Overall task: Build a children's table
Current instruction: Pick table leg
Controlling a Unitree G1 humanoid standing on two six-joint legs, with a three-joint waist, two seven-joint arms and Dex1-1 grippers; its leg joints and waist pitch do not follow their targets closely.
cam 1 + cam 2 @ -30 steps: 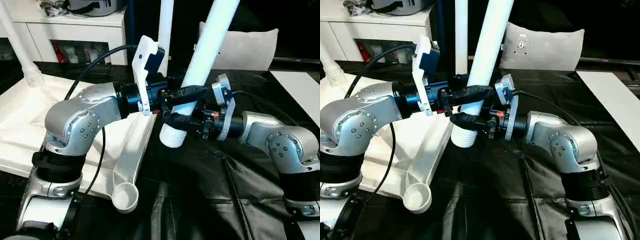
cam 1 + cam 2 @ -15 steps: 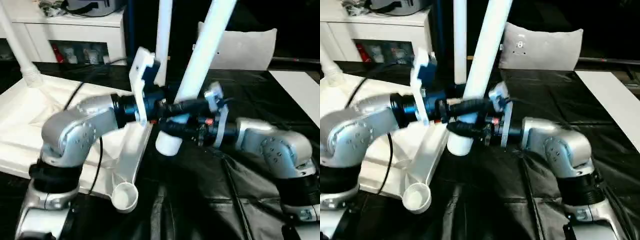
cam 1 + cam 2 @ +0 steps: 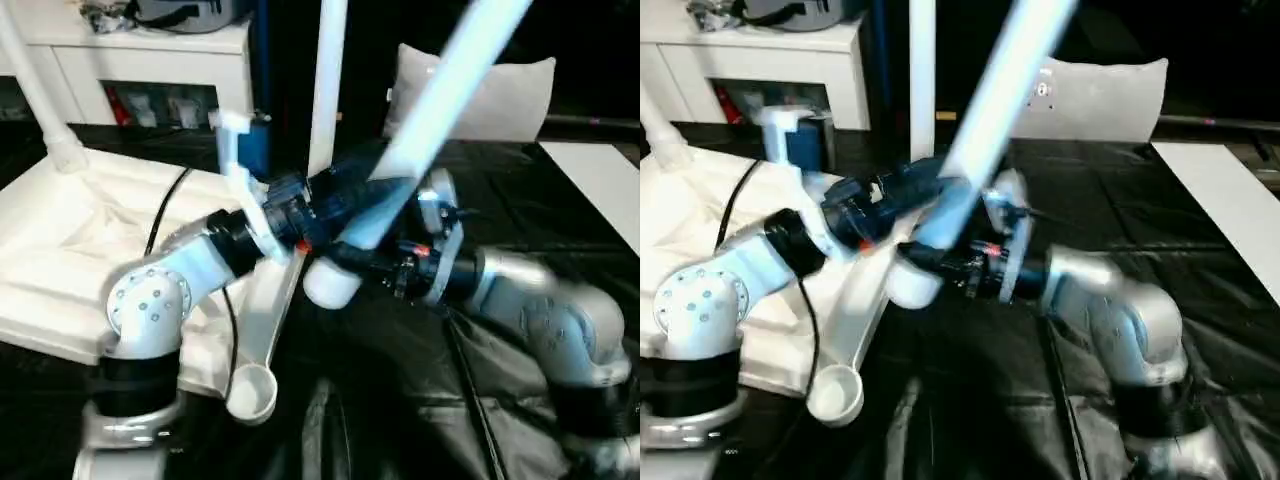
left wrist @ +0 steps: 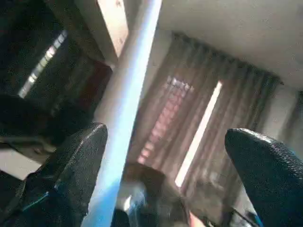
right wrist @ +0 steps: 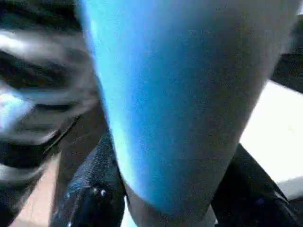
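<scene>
Long, round, tapering white table leg (image 3: 430, 100) slanting steeply above the black-draped floor (image 3: 400, 400), thick end low beside the upturned table top (image 3: 60, 250). Right gripper (image 3: 345, 262) jaws pinching that end. Left gripper (image 3: 340, 195) jaws spread wide alongside the leg.

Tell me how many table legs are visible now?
3: one leg gripped by the right pincer, one standing behind it, one at the tabletop's far left corner. A fourth may be hidden.

Smooth white plastic leg (image 3: 440, 85)
</scene>
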